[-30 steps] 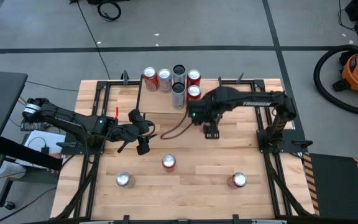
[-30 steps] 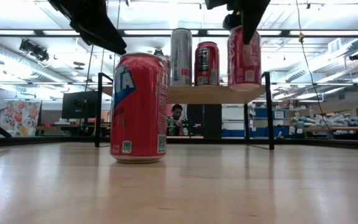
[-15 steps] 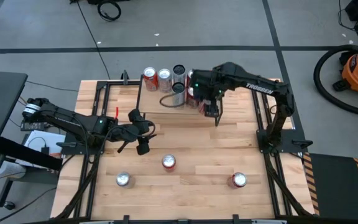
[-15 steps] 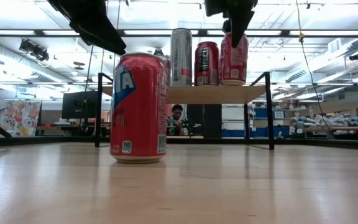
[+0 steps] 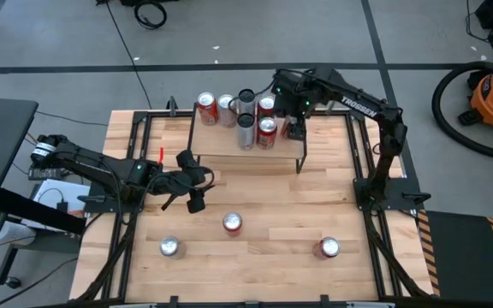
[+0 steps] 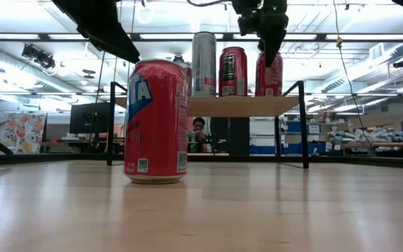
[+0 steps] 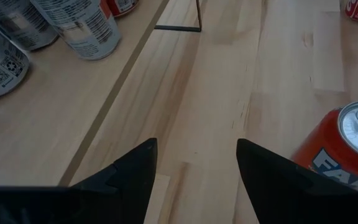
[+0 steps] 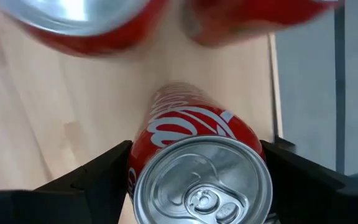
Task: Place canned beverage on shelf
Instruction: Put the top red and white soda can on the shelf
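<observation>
We hold a red can in the right gripper, upright over the shelf beside six placed cans; three wait on the table, left gripper half open there

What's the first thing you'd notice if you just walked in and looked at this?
The right gripper holding a red can upright over the shelf at the table's far side, beside the cans already standing there. Next, the big red can up close in the low view, alone on the table.
</observation>
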`<state>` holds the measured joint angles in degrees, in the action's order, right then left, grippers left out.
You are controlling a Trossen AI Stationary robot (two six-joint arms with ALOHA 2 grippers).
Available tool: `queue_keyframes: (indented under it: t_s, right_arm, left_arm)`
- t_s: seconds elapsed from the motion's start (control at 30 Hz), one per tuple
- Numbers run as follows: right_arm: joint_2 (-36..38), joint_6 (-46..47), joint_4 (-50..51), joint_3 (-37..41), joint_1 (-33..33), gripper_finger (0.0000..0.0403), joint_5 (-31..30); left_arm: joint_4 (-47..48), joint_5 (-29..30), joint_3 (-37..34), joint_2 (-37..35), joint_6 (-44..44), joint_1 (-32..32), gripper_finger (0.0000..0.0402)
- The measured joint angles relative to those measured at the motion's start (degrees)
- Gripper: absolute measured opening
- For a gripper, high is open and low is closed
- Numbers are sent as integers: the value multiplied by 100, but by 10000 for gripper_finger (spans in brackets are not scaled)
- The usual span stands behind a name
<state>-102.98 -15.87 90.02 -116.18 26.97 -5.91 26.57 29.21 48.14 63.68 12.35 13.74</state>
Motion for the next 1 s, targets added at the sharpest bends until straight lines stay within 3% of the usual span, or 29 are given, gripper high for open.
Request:
queue_keyframes:
  t_s: [0.33, 1.0]
  right_arm:
    - [0, -392, -313, 2, 628, 323, 250]
    - [0, -877, -789, 2, 1018, 323, 689]
  left_arm:
    - [-15, 0, 0, 0, -208, 0, 231]
    - [-250, 4, 1, 0, -574, -44, 231]
